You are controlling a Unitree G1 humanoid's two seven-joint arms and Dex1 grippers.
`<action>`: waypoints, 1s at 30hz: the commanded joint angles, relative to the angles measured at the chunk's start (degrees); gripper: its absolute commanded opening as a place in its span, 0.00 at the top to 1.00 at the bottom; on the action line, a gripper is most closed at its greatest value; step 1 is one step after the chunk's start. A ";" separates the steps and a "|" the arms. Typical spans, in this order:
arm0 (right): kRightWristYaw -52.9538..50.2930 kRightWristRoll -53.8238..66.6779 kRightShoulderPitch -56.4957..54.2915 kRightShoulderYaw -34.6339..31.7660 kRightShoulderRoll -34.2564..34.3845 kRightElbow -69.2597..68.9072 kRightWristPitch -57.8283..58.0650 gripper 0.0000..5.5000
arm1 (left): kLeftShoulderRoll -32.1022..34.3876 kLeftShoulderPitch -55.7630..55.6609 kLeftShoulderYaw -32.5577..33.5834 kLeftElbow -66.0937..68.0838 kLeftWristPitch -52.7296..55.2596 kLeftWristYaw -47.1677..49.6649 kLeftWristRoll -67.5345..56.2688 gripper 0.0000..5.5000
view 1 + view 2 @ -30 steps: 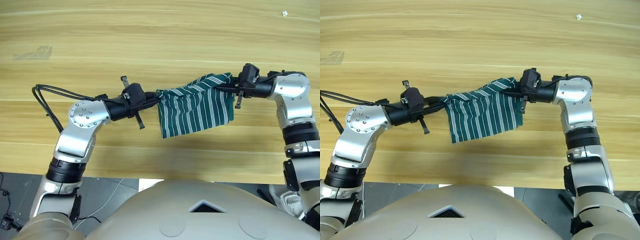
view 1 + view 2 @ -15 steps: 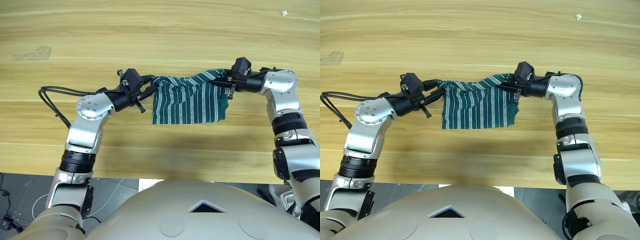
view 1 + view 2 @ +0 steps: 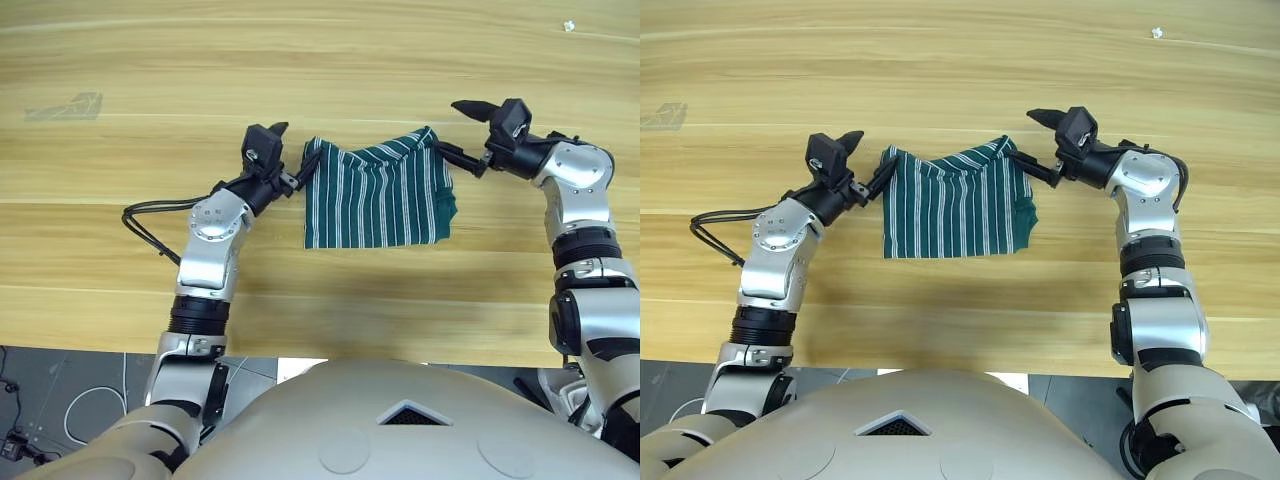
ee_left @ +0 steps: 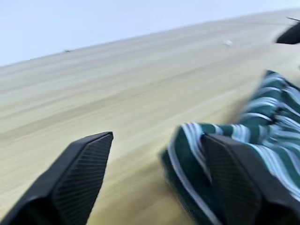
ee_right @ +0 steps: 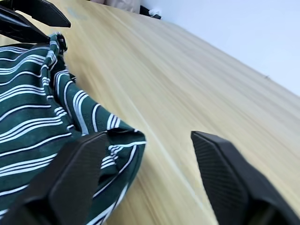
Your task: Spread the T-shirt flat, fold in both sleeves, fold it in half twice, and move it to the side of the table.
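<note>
Stripes of thin white run across the dark green T-shirt [image 3: 375, 195], which lies near the middle of the wooden table [image 3: 300, 60] as a folded, roughly square packet. Its near edge is straight and flat, while its far edge is bunched and slightly raised at both corners. The left hand [image 3: 290, 152] sits just beside the shirt's far left corner with its two fingers spread wide apart. One finger points away across the table and the other rests against the cloth at that corner (in the left wrist view the fabric humps up right behind that finger). The right hand [image 3: 462, 132] is at the far right corner, its fingers also well apart and clamped on nothing. The upper finger is clear of the shirt and the lower one touches the corner, where the right wrist view shows a fold of striped cloth draped onto it. The shirt lies between the two hands, with both arms angled in toward it from the table's near edge. A black cable [image 3: 150, 215] loops out beside the left forearm. A small white speck [image 3: 568, 26] lies far off toward the right back of the table, and a faint grey mark [image 3: 70, 105] shows on the wood at the left.
</note>
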 commanded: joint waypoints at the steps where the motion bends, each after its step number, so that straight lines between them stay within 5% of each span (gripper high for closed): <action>1: 0.90 1.03 2.26 -0.22 1.00 -5.74 -0.24 0.35 | -2.64 -1.83 4.18 1.92 -2.37 5.09 -0.29 0.34; 10: -0.06 1.94 8.52 0.13 1.66 -16.03 4.41 0.35 | -4.61 -6.06 5.52 14.90 -6.81 8.16 1.78 0.34; 17: -0.11 4.24 16.24 -0.78 0.64 -23.04 7.59 0.35 | -6.12 -3.71 6.42 4.86 -10.77 6.85 -0.72 0.34; 30: -4.00 3.90 13.51 -1.14 3.51 -19.22 12.03 0.77 | -8.32 -2.68 5.60 5.06 -10.73 6.98 -0.02 0.34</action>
